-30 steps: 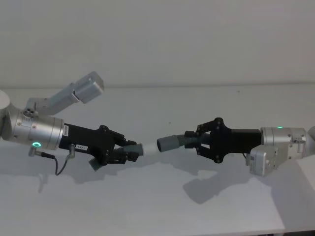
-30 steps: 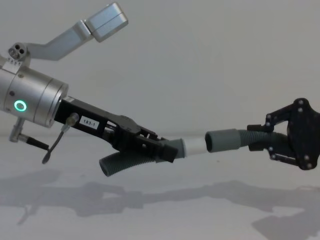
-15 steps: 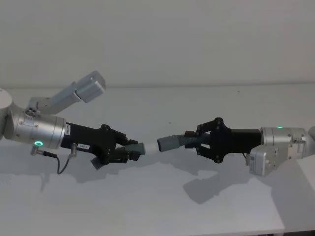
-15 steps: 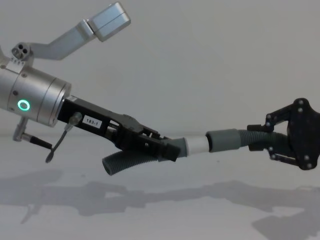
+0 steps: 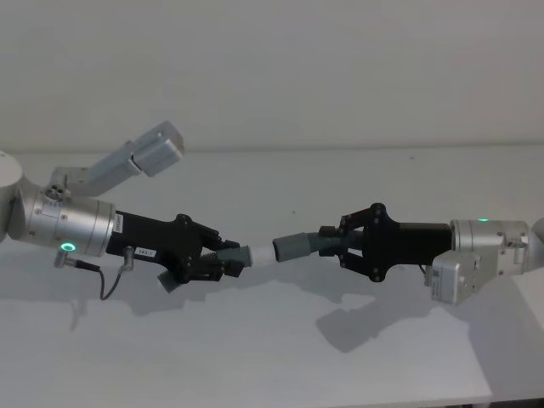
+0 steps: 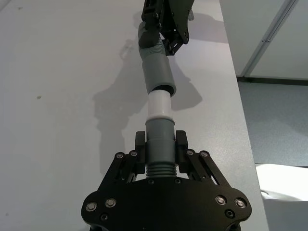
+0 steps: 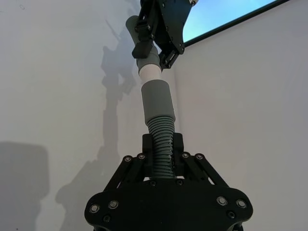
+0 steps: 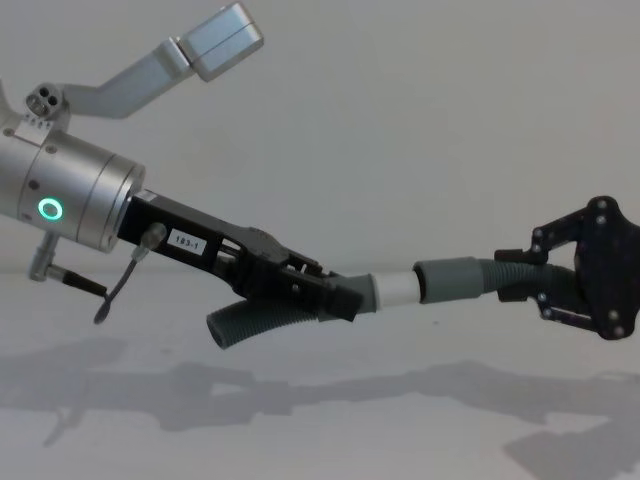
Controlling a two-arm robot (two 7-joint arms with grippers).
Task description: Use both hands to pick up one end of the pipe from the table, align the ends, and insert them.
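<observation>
Overall, the worktop [image 5: 280, 357] is a plain matte white-grey sheet with a few small dark specks, carrying soft grey shadows of the arms; a blank pale wall rises behind its far edge, and the left wrist view shows a grey floor beyond one worktop edge. From the left side comes a brushed silver cylindrical wrist with a glowing green ring light [image 8: 49, 209], a white label on its black neck and a thin cable hanging below. Its left claw [image 5: 228, 263] is pinched shut on the left hose piece [image 8: 262, 324], a dark grey ribbed tube that curves down behind the fingers, held in the air above the worktop's middle. That piece ends in a smooth collar and then a short glossy white tip [image 6: 159, 105], a straight tube narrower than the collar. The white tip meets the mouth of the grey cuff [image 7: 157, 100], a smooth, wider sleeve; whether it has entered the mouth I cannot tell, and most of the white remains exposed. The cuff belongs to the right hose piece [image 7: 161, 143], its ribs tight and spring-like, also held clear of the worktop. The right claw [image 5: 338, 248], an open black linkage with bright rivets, is clamped on those ribs just behind the cuff, its arm reaching in from the worktop's right edge.
</observation>
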